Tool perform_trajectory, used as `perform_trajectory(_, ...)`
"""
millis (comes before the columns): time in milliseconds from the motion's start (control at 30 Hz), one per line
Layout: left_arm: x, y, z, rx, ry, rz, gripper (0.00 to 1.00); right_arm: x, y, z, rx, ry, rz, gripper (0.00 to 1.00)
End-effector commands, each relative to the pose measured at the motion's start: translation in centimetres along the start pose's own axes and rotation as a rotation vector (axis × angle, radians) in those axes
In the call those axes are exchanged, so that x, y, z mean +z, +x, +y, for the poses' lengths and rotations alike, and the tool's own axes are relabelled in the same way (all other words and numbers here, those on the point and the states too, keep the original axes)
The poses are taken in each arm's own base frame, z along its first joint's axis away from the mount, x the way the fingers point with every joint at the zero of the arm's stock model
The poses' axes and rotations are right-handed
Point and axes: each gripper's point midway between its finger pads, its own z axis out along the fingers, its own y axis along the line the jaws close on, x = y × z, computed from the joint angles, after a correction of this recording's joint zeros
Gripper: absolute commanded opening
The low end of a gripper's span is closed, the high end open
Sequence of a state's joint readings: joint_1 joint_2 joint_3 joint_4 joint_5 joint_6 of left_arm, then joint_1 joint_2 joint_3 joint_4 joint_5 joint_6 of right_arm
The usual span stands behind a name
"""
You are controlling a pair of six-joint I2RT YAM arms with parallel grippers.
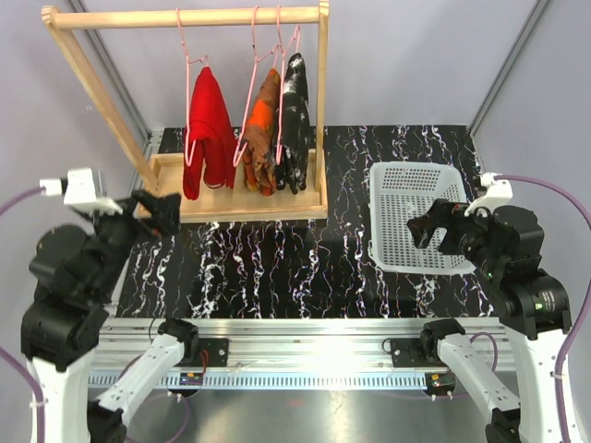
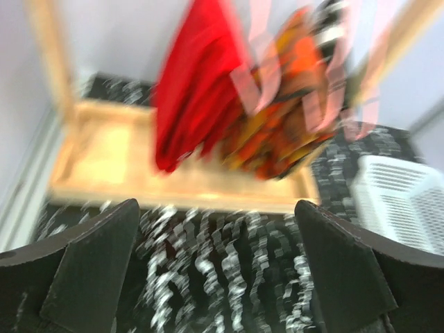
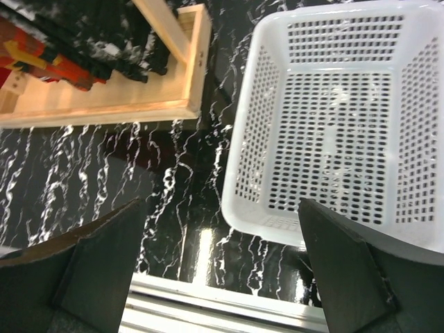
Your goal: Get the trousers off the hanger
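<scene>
A black worktop (image 1: 277, 258) veined with white like marble fills the scene, with pale lilac-grey walls (image 1: 416, 55) behind it and a silver metal rail (image 1: 305, 337) along its near edge, where the two arms are mounted.

The left claw (image 1: 159, 214) is spread wide and holds nothing. In the top view it appears at the near left corner of a flat wooden base (image 1: 249, 205), but high above the wood. Its own camera is blurred, but shows both dark fingers (image 2: 90, 270) far apart, with the hanging clothes ahead of them.

The base carries a light wooden clothes rack (image 1: 185, 17) at the far left of the worktop. Thin pink wire hangers (image 1: 189, 55) hang from its top bar. Three small pairs of trousers are draped on them, side by side. The plain red trousers (image 1: 208, 129) hang on the left, a little apart from the others. The orange-brown patterned trousers (image 1: 263, 129) hang in the middle. The black trousers with white splashes (image 1: 295, 120) hang on the right, pressed against the patterned pair and close to the rack's right post. The lower ends of all three hang above the base.

The right claw (image 1: 420, 226) is also spread wide and holds nothing. It hovers over the middle and right part of a white perforated plastic basket (image 1: 420, 167), which stands on the right of the worktop, well apart from the rack. Nothing lies in the basket.
</scene>
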State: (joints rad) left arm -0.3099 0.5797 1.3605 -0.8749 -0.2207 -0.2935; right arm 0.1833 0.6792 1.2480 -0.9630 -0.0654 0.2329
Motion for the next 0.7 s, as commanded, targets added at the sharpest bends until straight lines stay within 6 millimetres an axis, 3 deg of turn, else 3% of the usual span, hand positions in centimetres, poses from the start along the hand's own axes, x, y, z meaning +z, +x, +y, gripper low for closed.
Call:
perform_trajectory(0,3.1,-2.9,-5.5,0.037,0.216,0.028,0.99,0.3,-0.1,2.4,0.001,-0.131,0.002,0.99)
perform_trajectory(67,3.6,-5.2,-6.1,0.042,0.219,-0.010,0.99,0.5,0.1,2.7,0.004,-0.152,0.015,0.99)
perform_trajectory(100,5.3,-4.9,-6.5,0.051,0.209,0.025,0.99,0.5,0.3,3.0,0.003,-0.171,0.026,0.99)
perform_trajectory(167,5.9,-6.9,-6.9,0.068,0.202,0.004,0.99,0.5,0.4,3.7,0.002,-0.207,0.040,0.99)
perform_trajectory(200,7.6,-6.6,-7.0,0.082,0.187,0.038,0.99,0.4,0.5,4.0,0.000,-0.224,0.047,1.00)
perform_trajectory(300,9.0,-8.8,-7.2,0.090,0.147,0.018,0.99,0.2,0.7,5.0,-0.005,-0.288,0.066,1.00)
perform_trajectory(333,11.1,-8.1,-7.2,0.109,0.126,0.057,0.98,0.2,0.7,5.2,-0.008,-0.301,0.066,0.99)
perform_trajectory(367,11.2,-9.3,-7.2,0.114,0.111,0.037,0.98,0.1,0.8,5.4,-0.008,-0.313,0.070,0.99)
perform_trajectory(433,13.9,-8.3,-7.0,0.143,0.069,0.094,0.95,-0.1,0.8,5.4,-0.013,-0.314,0.066,1.00)
perform_trajectory(500,15.0,-8.7,-6.8,0.166,0.047,0.106,0.91,-0.3,0.8,5.4,-0.017,-0.317,0.062,0.99)
perform_trajectory(567,17.2,-7.4,-6.2,0.204,0.003,0.158,0.87,-0.5,0.7,5.6,-0.021,-0.326,0.052,0.99)
perform_trajectory(667,19.1,-6.7,-5.5,0.228,-0.051,0.181,0.70,-0.8,0.7,6.3,-0.024,-0.373,0.040,1.00)
